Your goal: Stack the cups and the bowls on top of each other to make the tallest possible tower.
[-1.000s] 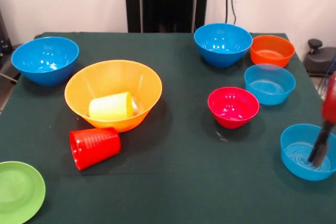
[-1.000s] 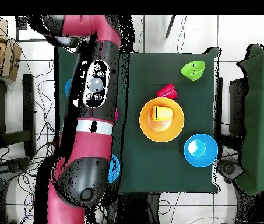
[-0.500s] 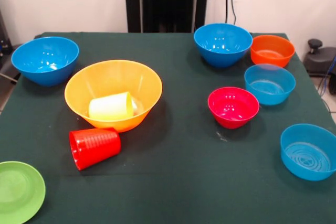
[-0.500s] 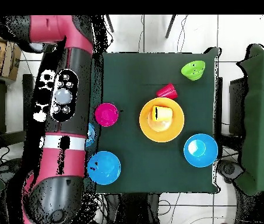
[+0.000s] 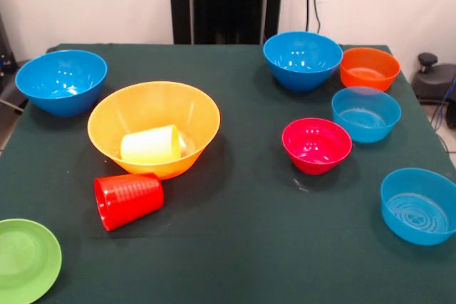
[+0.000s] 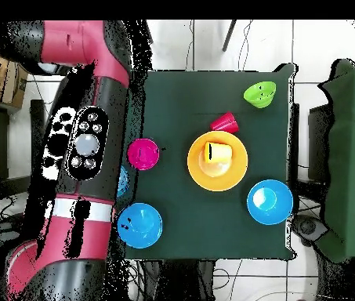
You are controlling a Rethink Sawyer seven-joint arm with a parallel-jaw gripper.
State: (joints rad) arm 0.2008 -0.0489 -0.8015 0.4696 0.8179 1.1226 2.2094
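- Green-clothed table: arm has swung off its side since a second ago; gripper unseen, open, holding nothing.
- Yellow cup lies sideways in big yellow-orange bowl; tower unstarted.

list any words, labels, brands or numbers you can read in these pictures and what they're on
None can be read. The bowls, such as the big yellow-orange bowl, the yellow cup and the red cup are plain, with no print showing. The arm bears round buttons, but no legible marking.
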